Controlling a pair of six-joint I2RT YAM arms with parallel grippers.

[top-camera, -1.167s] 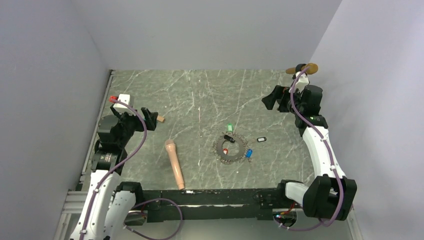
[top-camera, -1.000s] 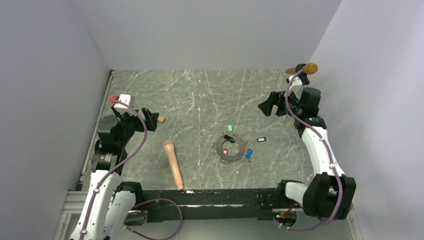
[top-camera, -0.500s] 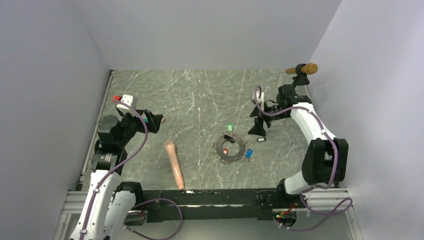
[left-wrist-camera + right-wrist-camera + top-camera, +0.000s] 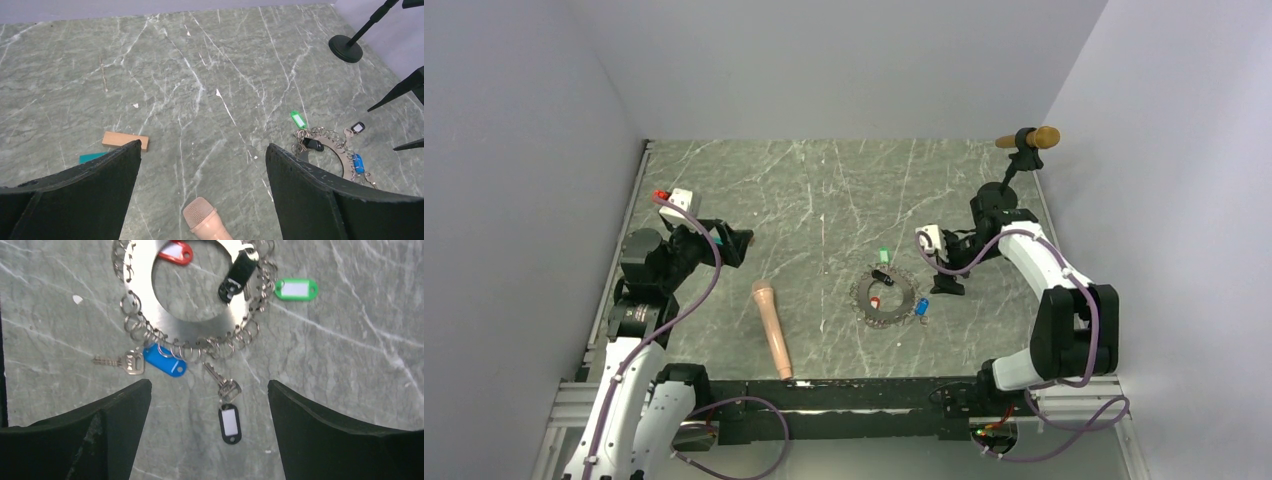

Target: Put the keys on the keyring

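Note:
The keyring [image 4: 864, 300] is a flat grey metal ring edged with small wire loops, at the table's centre; it also shows in the right wrist view [image 4: 200, 332] and the left wrist view [image 4: 334, 150]. A black key [image 4: 237, 275] and a red key [image 4: 175, 251] lie on or inside it, and a blue key [image 4: 164, 360] touches its edge. A green key [image 4: 296, 289] lies at the ring's edge. A black-and-white key [image 4: 230, 423] lies just off the ring. My right gripper [image 4: 209, 385] is open, pointing down over that key. My left gripper [image 4: 202, 147] is open and empty, far left [image 4: 729, 245].
A peach microphone-like cylinder [image 4: 773, 328] lies left of the ring. A tan block [image 4: 125, 141] and a teal block [image 4: 92, 157] lie by my left gripper. A black stand [image 4: 1022, 145] holding a tan microphone stands at the back right. Walls enclose the table.
My right arm has swung from the back right towards the centre and lowered over the black-and-white key. My left gripper has shifted slightly.

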